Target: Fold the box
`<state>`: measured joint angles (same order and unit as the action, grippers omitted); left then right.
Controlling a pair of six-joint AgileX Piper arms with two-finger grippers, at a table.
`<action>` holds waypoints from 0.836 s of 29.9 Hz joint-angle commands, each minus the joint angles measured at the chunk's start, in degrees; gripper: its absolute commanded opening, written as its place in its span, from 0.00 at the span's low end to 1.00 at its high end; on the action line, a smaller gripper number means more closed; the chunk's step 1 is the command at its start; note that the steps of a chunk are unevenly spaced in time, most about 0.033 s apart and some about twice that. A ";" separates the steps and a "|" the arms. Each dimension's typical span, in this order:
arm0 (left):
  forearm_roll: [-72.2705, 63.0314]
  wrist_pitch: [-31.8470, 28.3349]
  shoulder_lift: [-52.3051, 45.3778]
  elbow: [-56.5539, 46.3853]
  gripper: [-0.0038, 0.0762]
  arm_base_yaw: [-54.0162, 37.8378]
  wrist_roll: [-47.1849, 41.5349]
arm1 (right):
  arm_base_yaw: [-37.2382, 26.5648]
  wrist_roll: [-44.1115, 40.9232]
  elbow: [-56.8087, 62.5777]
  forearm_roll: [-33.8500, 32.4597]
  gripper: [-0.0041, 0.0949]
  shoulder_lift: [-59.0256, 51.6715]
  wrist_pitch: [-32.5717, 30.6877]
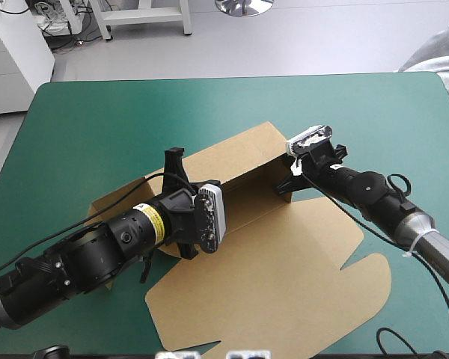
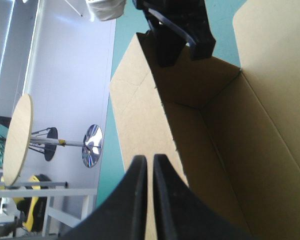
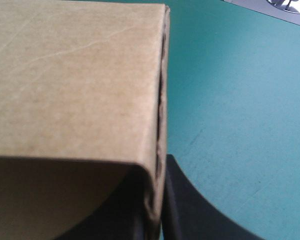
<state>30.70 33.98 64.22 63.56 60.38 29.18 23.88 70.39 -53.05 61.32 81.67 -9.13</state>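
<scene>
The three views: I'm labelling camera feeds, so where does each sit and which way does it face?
High view: above and behind the robot, facing forward and down at the table and the box; both arms show, left gripper above the box and right gripper on a raised wall.
Left wrist view: above the left wrist, looking along a raised wall; own fingers shut above it.
Right wrist view: above the right wrist, close on a box corner between its fingers.
Shared: high and left wrist views both show the right gripper.

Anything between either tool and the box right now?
Nothing visible. The left tool is shut above the box, nothing between its fingers. The right tool is shut on a raised wall at the corner.
</scene>
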 commanded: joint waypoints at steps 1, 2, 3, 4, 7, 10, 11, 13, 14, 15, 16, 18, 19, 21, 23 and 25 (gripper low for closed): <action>1.09 1.85 -0.66 5.16 0.06 -0.30 -5.44 | -0.06 0.45 -1.74 0.02 0.02 -1.82 1.17; 1.09 4.20 -0.37 6.74 0.06 -1.31 -7.44 | -0.06 0.58 -1.74 -0.11 0.02 -1.82 1.17; 1.09 6.63 0.20 8.50 0.07 -2.82 -8.89 | -0.06 0.67 -1.74 -0.26 0.02 -1.82 1.06; 0.97 8.40 0.62 10.02 0.07 -4.45 -9.82 | -0.06 0.78 -1.74 -0.60 0.02 -1.82 0.87; -1.96 9.16 1.76 12.99 0.07 -13.35 -10.90 | -0.06 0.78 -1.74 -1.93 0.02 -1.82 -0.41; -12.06 8.92 2.21 14.46 0.07 -23.48 -7.68 | -0.59 0.78 -1.74 -3.58 0.02 -1.92 -3.29; -16.39 9.01 2.33 14.73 0.07 -27.16 -5.59 | -0.99 0.78 -2.04 -4.29 0.02 -1.92 -5.08; -25.46 10.04 2.33 14.84 0.07 -34.36 -1.13 | -2.77 0.66 -3.07 -6.62 0.02 -1.92 -10.30; -28.82 11.06 2.33 14.84 0.07 -37.16 0.22 | -3.59 0.40 -3.69 -7.32 0.02 -1.92 -12.51; -32.90 12.41 2.33 14.84 0.07 -40.48 2.15 | -4.78 0.29 -4.59 -7.80 0.02 -1.92 -15.46; -36.82 14.17 2.33 14.84 0.07 -43.60 3.71 | -6.11 -0.01 -5.41 -8.21 0.02 -1.92 -18.57; -42.52 17.60 2.33 14.84 0.07 -49.31 6.04 | -8.80 -2.22 -8.04 -10.14 0.02 -1.92 -24.92; -44.78 19.50 2.33 14.84 0.06 -51.88 6.28 | -10.01 -3.48 -9.53 -11.37 0.02 -1.92 -28.47; -47.39 21.80 2.33 14.84 0.06 -55.92 6.28 | -11.70 -7.41 -12.70 -14.47 0.02 -1.92 -34.52; -48.01 22.46 2.33 14.84 0.06 -59.20 5.83 | -12.29 -12.57 -15.24 -18.84 0.02 -1.92 -37.92; -48.13 22.10 2.33 14.84 0.06 -62.05 4.93 | -12.40 -20.24 -18.51 -25.69 0.02 -1.81 -40.64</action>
<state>-14.64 58.41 67.74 76.40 1.30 35.03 11.80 57.78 -66.50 41.29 81.68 -41.35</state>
